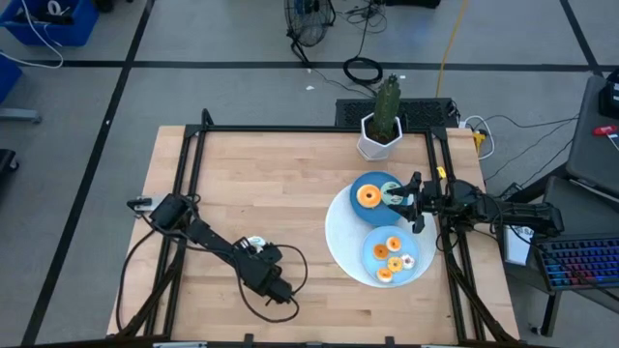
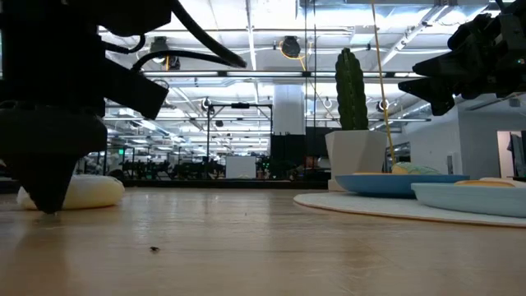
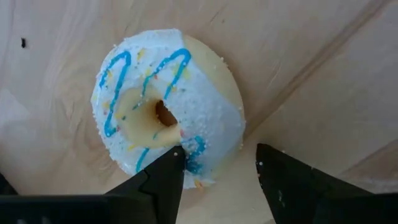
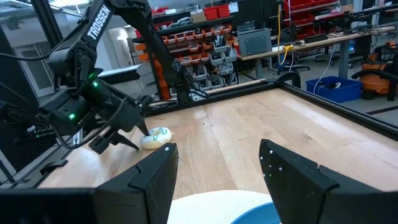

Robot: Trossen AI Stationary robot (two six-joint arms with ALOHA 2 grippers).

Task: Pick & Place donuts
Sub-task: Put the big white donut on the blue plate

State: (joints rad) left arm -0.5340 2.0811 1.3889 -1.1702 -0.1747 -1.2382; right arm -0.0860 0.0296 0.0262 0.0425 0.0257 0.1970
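Left arm: we see it stretch across the near-left part of the wooden table [image 1: 271, 184], its wrist low over the boards.
Left gripper [image 3: 219, 163]: we see its 2 dark fingers spread, 1 finger tip [image 3: 163, 177] over the edge of a white-iced donut, the other on bare wood beside it; nothing is pinched between them.
White-iced donut [image 3: 168, 109]: we see it flat on the table under the left wrist, white icing with blue squiggles, a pale yellow side showing; in the right wrist view it lies just beside the left gripper's tips [image 4: 155, 137].
White disc [image 1: 338, 237]: we see it on the right half of the table, carrying 2 blue plates.
Far blue plate [image 1: 375, 182]: we see 1 orange donut [image 1: 368, 196] on it, with a green-iced 1 [image 1: 395, 194] just beside it near the right gripper.
Near blue plate [image 1: 372, 259]: we count about 5 small donuts on it, orange [image 1: 380, 253] and white [image 1: 408, 260] among them.
Right gripper [image 4: 217, 165]: we see it above the right edge of the far blue plate, fingers apart and holding nothing.
Cactus pot [image 1: 380, 135]: we see it at the far edge of the table, behind the plates.
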